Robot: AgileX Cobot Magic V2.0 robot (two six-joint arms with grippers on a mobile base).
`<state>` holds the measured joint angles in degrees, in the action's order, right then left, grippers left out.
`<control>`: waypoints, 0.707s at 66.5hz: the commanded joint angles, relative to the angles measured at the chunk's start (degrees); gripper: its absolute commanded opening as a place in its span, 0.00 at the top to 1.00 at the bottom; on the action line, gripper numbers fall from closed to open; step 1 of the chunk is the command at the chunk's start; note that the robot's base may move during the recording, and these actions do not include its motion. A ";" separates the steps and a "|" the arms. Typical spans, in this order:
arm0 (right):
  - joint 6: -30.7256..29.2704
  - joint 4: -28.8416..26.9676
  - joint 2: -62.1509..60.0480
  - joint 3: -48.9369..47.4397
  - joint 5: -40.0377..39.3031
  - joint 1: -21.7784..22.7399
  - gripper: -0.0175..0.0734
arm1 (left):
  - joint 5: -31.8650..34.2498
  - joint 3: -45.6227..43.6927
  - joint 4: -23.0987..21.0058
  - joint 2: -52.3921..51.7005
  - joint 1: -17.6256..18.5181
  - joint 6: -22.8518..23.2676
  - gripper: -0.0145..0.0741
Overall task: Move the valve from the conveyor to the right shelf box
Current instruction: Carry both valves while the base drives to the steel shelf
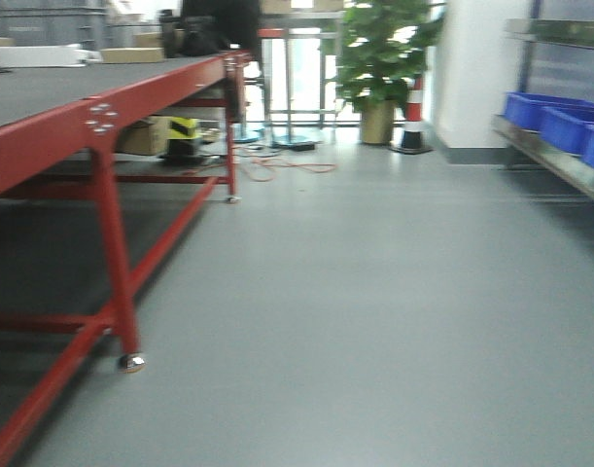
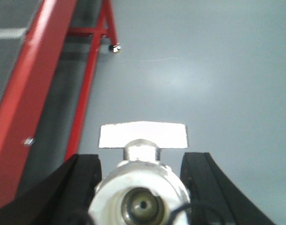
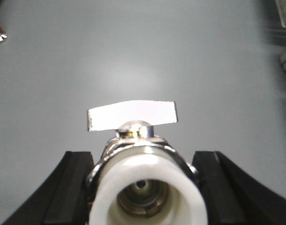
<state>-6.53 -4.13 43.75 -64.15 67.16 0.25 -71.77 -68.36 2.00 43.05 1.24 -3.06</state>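
Left fingers (image 2: 77, 187): black pads closed narrow on a white-and-chrome valve with a flat pale lever handle (image 2: 140, 197). The valve fills the gap, port end facing the camera, lever at 12 o'clock.
Right fingers (image 3: 68, 187): black pads clamped on a second chrome valve with a white collar and a flat pale lever (image 3: 145, 187), lever likewise at 12 o'clock.
Valve location: both are in hand above the smooth grey floor (image 1: 374, 292). Neither is on the belt or in a box.
Conveyor: a dark grey woven belt on red-painted steel rails and legs (image 1: 73, 83), at 9 to 10 o'clock in the front view. It is beside the base, not under the arms.
Shelf: a grey metal rack (image 1: 544, 156) at 2 to 3 o'clock, well apart from the base, carrying blue plastic open bins (image 1: 559, 122).
Far end: a green potted plant (image 1: 384, 58) near 12 o'clock. The view is blurred.
Step (judged): pick is complete. This is the carry leg from conveyor to shelf.
Next move (judged): bring the base round to 2 o'clock and close on the rack. Hold the grip firm, bring each valve over a bin, then open the fingers.
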 commanded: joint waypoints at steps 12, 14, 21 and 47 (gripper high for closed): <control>0.07 0.28 -0.37 -0.49 -3.59 0.19 0.99 | 1.80 -0.40 -0.20 -0.48 0.08 0.47 0.96; 0.07 0.28 -0.37 -0.49 -3.59 0.19 0.99 | 1.80 -0.40 -0.20 -0.48 0.08 0.47 0.96; 0.07 0.28 -0.37 -0.49 -3.59 0.19 0.99 | 1.80 -0.40 -0.20 -0.48 0.08 0.47 0.96; 0.07 0.28 -0.37 -0.49 -3.59 0.19 0.99 | 1.80 -0.40 -0.20 -0.48 0.08 0.47 0.96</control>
<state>-6.53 -4.13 43.75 -64.15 67.16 0.25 -71.77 -68.36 2.00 42.97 1.24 -3.06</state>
